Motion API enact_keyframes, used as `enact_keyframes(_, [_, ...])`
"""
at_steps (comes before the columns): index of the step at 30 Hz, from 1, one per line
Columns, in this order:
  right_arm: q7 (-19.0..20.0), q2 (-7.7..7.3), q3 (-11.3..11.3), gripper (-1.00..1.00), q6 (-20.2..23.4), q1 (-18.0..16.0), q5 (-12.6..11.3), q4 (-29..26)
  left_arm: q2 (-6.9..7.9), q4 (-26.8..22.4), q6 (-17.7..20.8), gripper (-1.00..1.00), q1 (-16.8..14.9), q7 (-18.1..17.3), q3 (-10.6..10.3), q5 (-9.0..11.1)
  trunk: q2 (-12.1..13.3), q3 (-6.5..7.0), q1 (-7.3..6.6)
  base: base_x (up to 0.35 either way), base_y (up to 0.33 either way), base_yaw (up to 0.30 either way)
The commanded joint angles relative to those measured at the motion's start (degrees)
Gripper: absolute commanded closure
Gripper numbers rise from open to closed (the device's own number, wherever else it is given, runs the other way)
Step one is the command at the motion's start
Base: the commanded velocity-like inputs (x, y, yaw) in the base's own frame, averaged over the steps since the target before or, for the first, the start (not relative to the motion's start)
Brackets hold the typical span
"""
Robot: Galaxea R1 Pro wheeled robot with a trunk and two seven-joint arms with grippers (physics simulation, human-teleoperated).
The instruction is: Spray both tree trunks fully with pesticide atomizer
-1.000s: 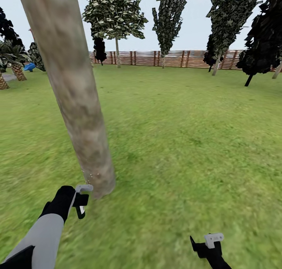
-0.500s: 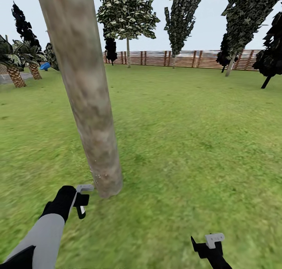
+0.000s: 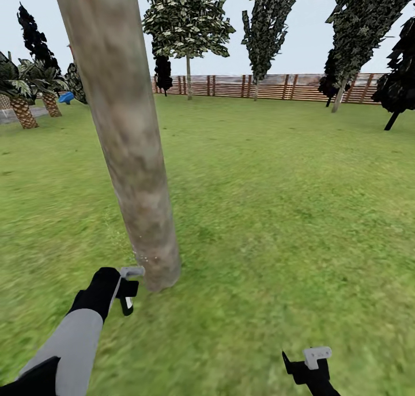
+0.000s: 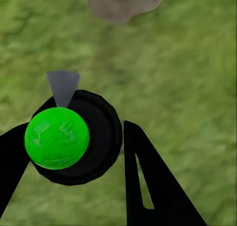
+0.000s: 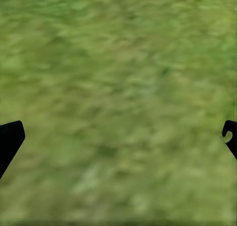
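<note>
Garden lawn point(image 3: 276, 211) stretches green to a slatted wooden fence point(image 3: 271, 86) and distant trees point(image 3: 187, 18) on the far side. Near and left rises a thick, mottled grey-beige tree trunk point(image 3: 124, 136), leaning slightly. The left gripper point(image 3: 128, 289) hangs just beside the trunk's base. At the wrist, its fingers point(image 4: 153, 181) pinch the pesticide atomizer point(image 4: 74, 137), a black body with a bright green top and a grey nozzle tip pointing toward the trunk's foot, likely so spray lands on the bark. The right gripper point(image 3: 308, 366) waits low on the near right over bare grass, jaws spread wide, holding nothing.
</note>
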Motion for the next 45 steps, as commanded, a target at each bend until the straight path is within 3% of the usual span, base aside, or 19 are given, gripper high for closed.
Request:
enact_keyframes(1, [0.0,0.0,0.0,-1.0,0.0,0.0,0.0,0.0,-0.49,0.0,0.0,1.0,-0.5,0.0,-0.3,-0.8,0.0,0.0,0.0,0.0,0.0,0.0])
enact_keyframes(4, [0.0,0.0,0.0,-1.0,0.0,0.0,0.0,0.0,-0.45,0.0,1.7,1.0,-2.2,0.0,-0.7,-0.6,0.0,0.0,0.0,0.0,0.0,0.006])
enact_keyframes(9, [0.0,0.0,0.0,-1.0,0.0,0.0,0.0,0.0,3.0,-2.4,3.4,1.0,-2.4,-0.3,-0.7,-0.5,0.0,0.0,0.0,0.0,0.0,0.208])
enact_keyframes(13, [0.0,0.0,0.0,-1.0,0.0,0.0,0.0,0.0,2.05,-2.6,3.4,1.0,-2.4,-0.2,-0.7,-0.7,0.0,0.0,0.0,0.004,-0.02,0.103])
enact_keyframes(15, [0.0,0.0,0.0,-1.0,0.0,0.0,0.0,0.1,0.08,-2.6,3.4,1.0,-2.6,0.0,-1.8,-0.9,0.0,0.0,0.0,0.072,-0.222,0.008])
enact_keyframes(17, [0.0,0.0,0.0,-1.0,0.0,0.0,0.0,0.1,-0.1,-2.7,3.4,1.0,-2.6,0.0,-2.2,-0.9,0.0,0.0,0.0,0.068,-0.258,0.002])
enact_keyframes(24, [0.0,0.0,0.0,-1.0,0.0,0.0,0.0,0.1,0.18,-3.0,3.5,1.0,-2.8,0.0,-2.4,-0.6,0.0,0.0,0.0,-0.157,-0.164,0.0])
enact_keyframes(31, [0.0,0.0,0.0,-1.0,0.0,0.0,0.0,0.0,0.1,-3.0,9.1,1.0,-8.4,-0.3,-2.4,-0.5,0.0,0.0,0.0,-0.019,-0.002,0.122])
enact_keyframes(34, [0.0,0.0,0.0,-1.0,0.0,0.0,0.0,0.1,1.46,-3.0,9.5,1.0,-9.9,-0.4,-2.4,-0.8,0.0,0.0,0.0,0.0,0.0,0.202])
enact_keyframes(36, [0.0,0.0,0.0,-1.0,0.0,0.0,0.0,0.1,2.02,-3.0,9.6,1.0,-10.0,-0.4,-2.4,-0.8,0.0,0.0,0.0,0.0,0.0,0.035])
enact_keyframes(45, [0.0,0.0,0.0,-1.0,0.0,0.0,0.0,0.1,1.21,-3.0,9.6,1.0,-10.1,-0.3,-2.4,-0.8,0.0,0.0,0.0,0.0,-0.187,0.003])
